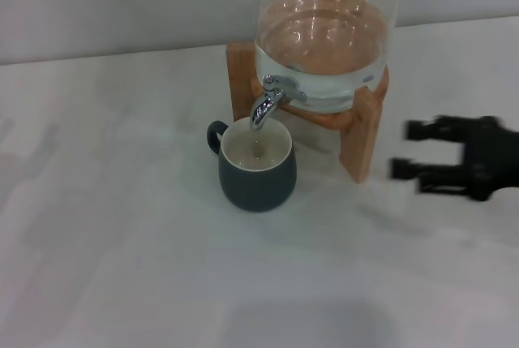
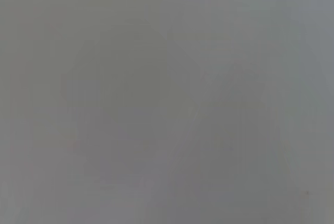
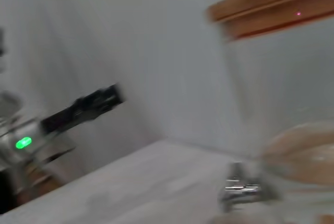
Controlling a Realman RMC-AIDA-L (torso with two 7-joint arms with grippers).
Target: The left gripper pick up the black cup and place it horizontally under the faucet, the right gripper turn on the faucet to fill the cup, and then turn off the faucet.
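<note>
Water fills the lower part of the glass jar (image 1: pixel 324 32), which sits on a wooden stand (image 1: pixel 361 133) in the upper middle of the head view. The faucet (image 1: pixel 272 98) sticks out from the jar's front, its spout curving down over the black cup (image 1: pixel 256 171). The cup stands upright on the white table (image 1: pixel 122 242), just in front of the stand, with its mouth directly under the spout and its loop handle toward the left of the frame. Its pale inside shows; how full it is cannot be told.

At the right edge of the head view, the right gripper (image 1: pixel 409 152) hovers above the table, to the right of the stand and apart from it. Its two black fingers point left and are spread, holding nothing.

In the right wrist view the left gripper (image 3: pixel 112 97) shows at the left of the frame, on an arm with a green light (image 3: pixel 23 142), well away from the faucet (image 3: pixel 241 186) at the lower right. Whether its fingers are spread or closed cannot be told. The left wrist view shows only a plain grey surface.
</note>
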